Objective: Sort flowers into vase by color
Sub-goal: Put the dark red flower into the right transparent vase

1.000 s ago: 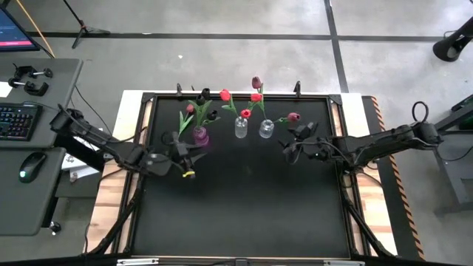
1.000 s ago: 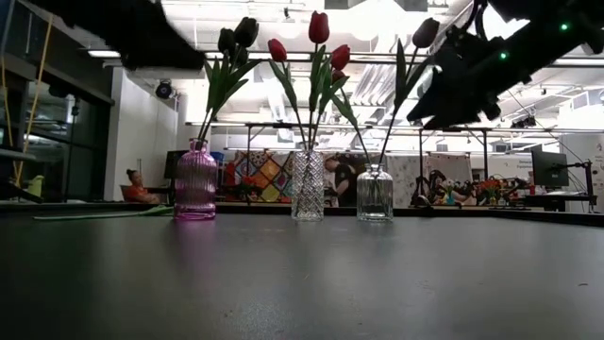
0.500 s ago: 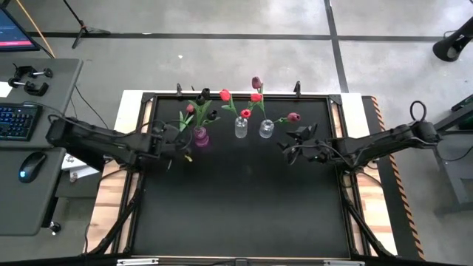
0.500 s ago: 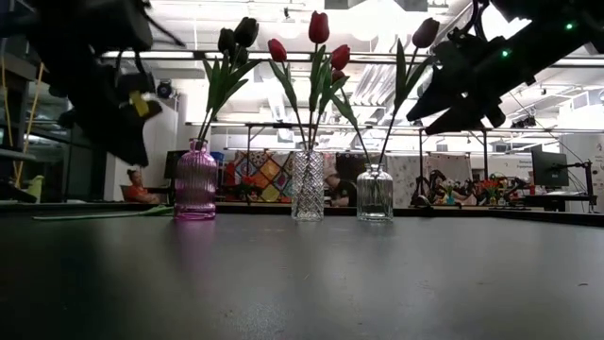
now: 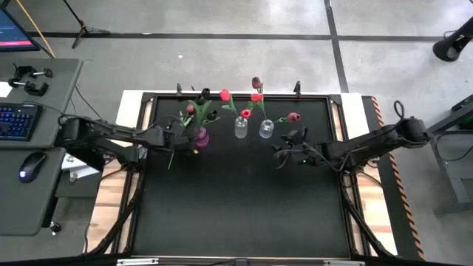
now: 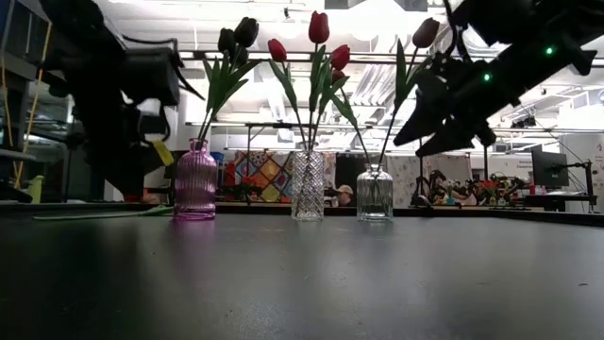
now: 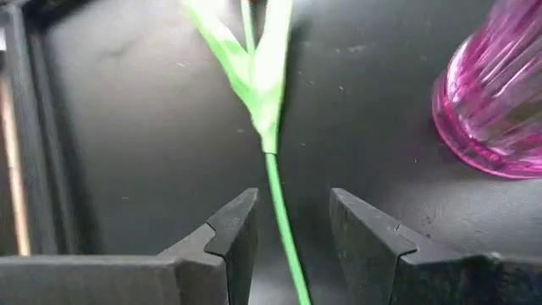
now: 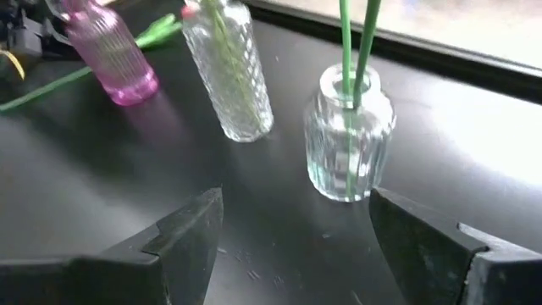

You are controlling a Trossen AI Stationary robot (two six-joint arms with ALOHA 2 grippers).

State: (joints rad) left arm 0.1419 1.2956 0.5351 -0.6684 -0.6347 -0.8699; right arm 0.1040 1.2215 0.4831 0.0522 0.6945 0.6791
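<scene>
One tulip (image 7: 269, 127) lies flat on the black mat beside the pink vase (image 7: 495, 106), and I see its green stem and leaves (image 5: 182, 122). My left gripper (image 7: 292, 227) is open just above it, one finger on each side of the stem without touching. The pink vase (image 5: 200, 137) holds dark tulips, the cut-glass vase (image 5: 241, 128) red ones, and the small clear vase (image 5: 266, 129) two more. My right gripper (image 5: 283, 152) hovers open near the small clear vase (image 8: 349, 144), holding nothing.
The three vases stand in a row near the mat's far edge, with the tulip heads rising well above them (image 6: 319, 26). The mat's raised left frame (image 7: 21, 127) runs close to the lying tulip. Bare black mat (image 5: 244, 199) fills the near half.
My left gripper has swung toward the far edge and come down beside the pink vase, ending over the lying tulip's stem. My right gripper has drifted a little toward the table's left and lower. The vases and flowers have stayed where they were.
</scene>
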